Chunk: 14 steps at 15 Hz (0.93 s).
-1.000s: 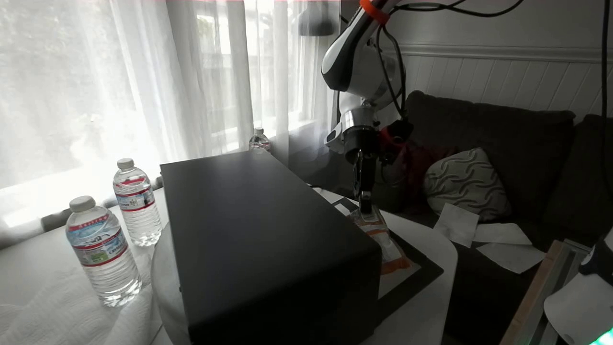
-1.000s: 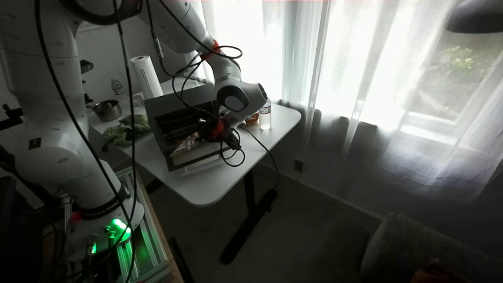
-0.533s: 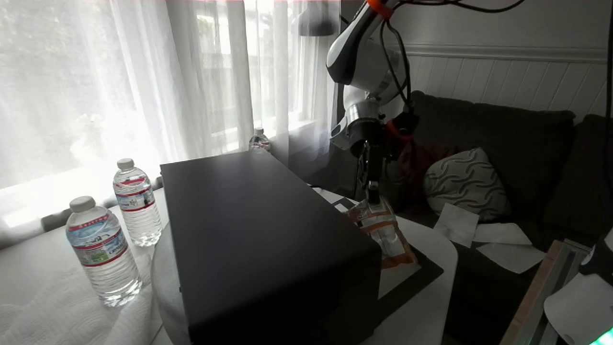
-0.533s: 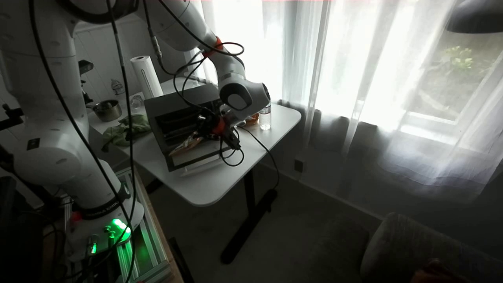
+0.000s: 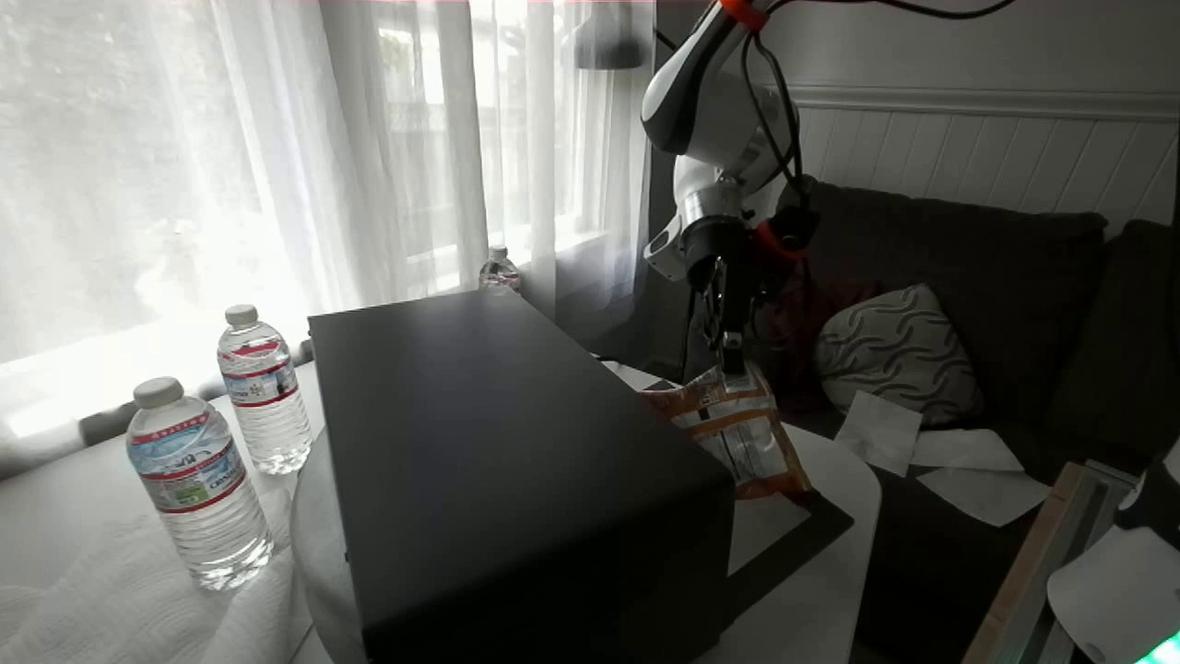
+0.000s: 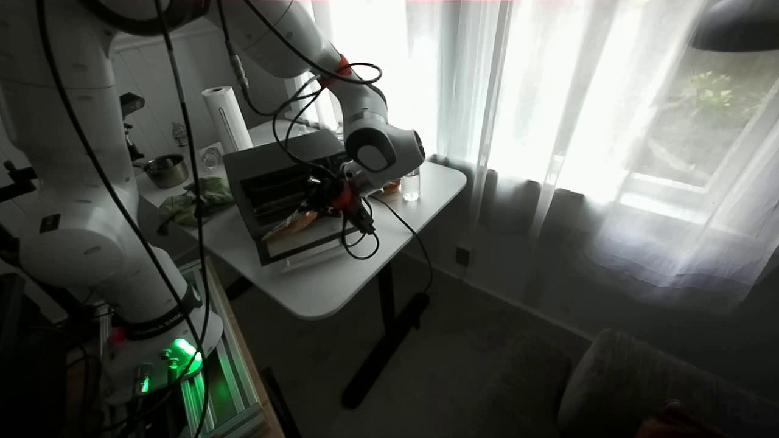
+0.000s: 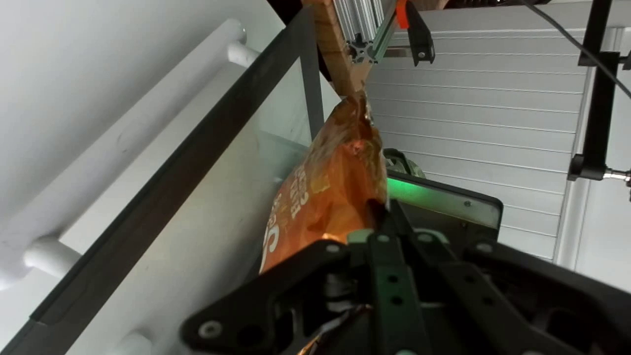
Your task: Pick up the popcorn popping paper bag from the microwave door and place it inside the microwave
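My gripper (image 5: 734,361) is shut on the upper edge of the orange and white popcorn popping paper bag (image 5: 745,447). The bag hangs tilted below the fingers, over the open microwave door (image 5: 795,551). I cannot tell whether its lower end touches the door. In the wrist view the bag (image 7: 325,197) shows its orange printed side beside the closed fingers (image 7: 387,217), with the door's black frame (image 7: 172,182) to the left. The matte black microwave (image 5: 516,443) hides part of the bag. In an exterior view the microwave's dark opening (image 6: 274,194) faces the bag (image 6: 295,225).
Water bottles (image 5: 198,484) stand on the white table behind the microwave, and another (image 6: 411,182) stands beside it. A green cloth (image 6: 198,201), a metal pot (image 6: 166,170) and a paper towel roll (image 6: 227,118) are at the microwave's other side. A cable (image 6: 405,222) runs off the table.
The gripper has risen and drawn away from the microwave with the bag in it. The bag has lifted from lying along the door to a steeper hang, and more of the door shows.
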Tool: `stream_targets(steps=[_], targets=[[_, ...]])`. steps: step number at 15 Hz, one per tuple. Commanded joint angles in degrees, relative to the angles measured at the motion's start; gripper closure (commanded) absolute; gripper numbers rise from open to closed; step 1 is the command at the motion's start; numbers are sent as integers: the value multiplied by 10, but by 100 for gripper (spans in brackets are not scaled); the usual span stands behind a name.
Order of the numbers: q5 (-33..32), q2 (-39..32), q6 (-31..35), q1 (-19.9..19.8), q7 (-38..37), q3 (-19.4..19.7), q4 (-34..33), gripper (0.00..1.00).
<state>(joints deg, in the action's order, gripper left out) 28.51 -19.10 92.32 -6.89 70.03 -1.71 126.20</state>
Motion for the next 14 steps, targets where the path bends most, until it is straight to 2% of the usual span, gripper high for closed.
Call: stream_targets(steps=[1,6,14], targets=[[-7,12,-28,-6,13,5,-3,100],[-1,14,-49,-10,40,6,-7,100],[23,27,-103,-16,123,8,-10,100]])
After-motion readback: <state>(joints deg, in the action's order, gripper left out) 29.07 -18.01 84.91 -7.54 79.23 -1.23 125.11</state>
